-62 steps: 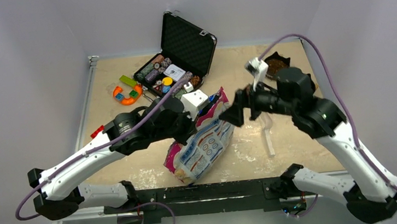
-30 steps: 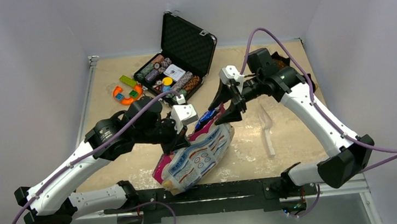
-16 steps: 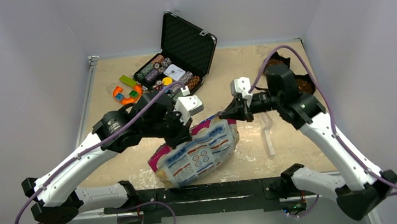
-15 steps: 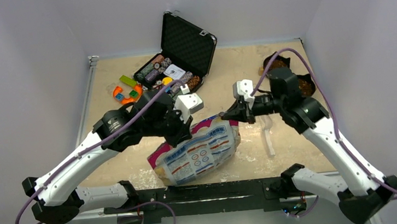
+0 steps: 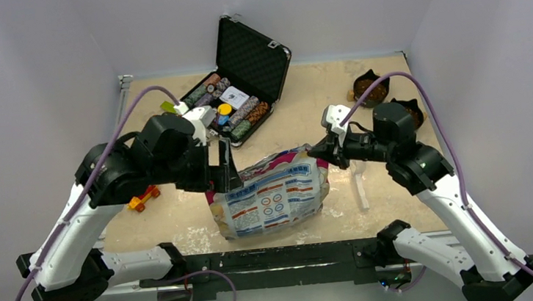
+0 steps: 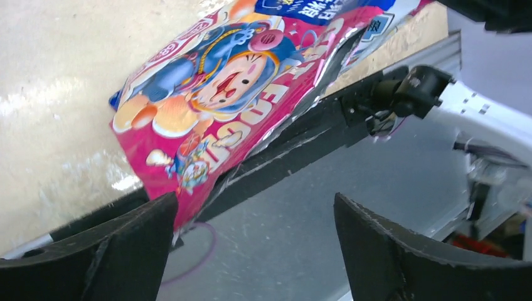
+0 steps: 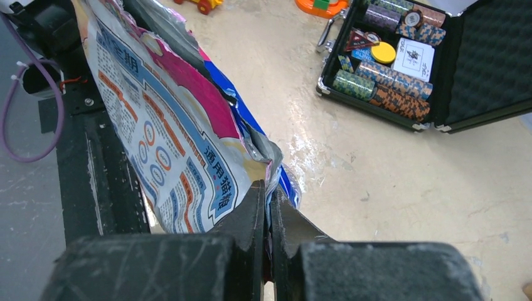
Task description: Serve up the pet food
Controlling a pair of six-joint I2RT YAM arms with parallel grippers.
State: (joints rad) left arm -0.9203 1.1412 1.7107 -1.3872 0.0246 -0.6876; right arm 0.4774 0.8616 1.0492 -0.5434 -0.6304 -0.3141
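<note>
The glossy pink-edged bag printed white and blue stands on the table near the front edge, leaning. My right gripper is shut on its top right corner. In the right wrist view the jaws pinch the crumpled bag edge. My left gripper hangs open just left of the bag's top. In the left wrist view its fingers stand wide apart with nothing between them, and the bag's pink face is beyond them. Dark-brown pet food lies in a black bowl at the back right.
An open black case of poker chips sits at the back centre. A second black bowl is half hidden behind the right arm. A clear scoop lies right of the bag. A small toy car is at the left.
My left gripper has opened, let go of the bag and drawn back to the left. The right gripper has shut on the bag's top corner; the bag now stands more upright.
</note>
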